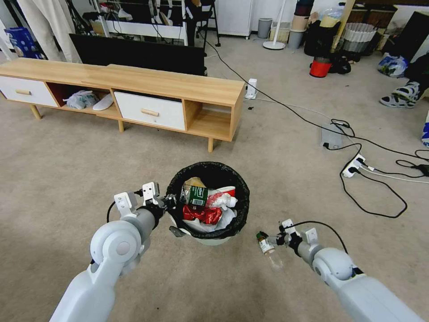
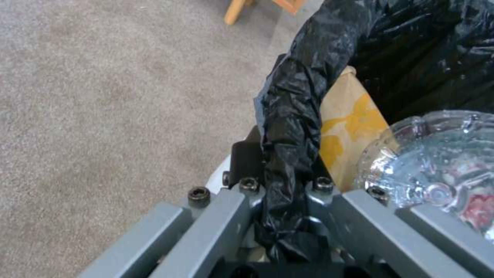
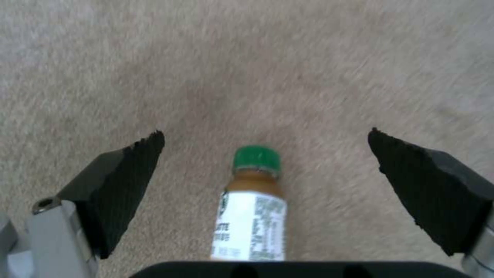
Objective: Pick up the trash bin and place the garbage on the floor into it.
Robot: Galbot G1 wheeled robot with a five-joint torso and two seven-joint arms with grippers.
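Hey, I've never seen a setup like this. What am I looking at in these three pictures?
It is a wheeled robot with two arms. The wide picture comes from a camera on its head; the other two come from cameras on its wrists. The left tool is clamped on the black-bagged rim of the trash bin, which holds garbage such as a crushed red can. The right tool is open over the carpet, with a green-capped bottle between its pads, not gripped.
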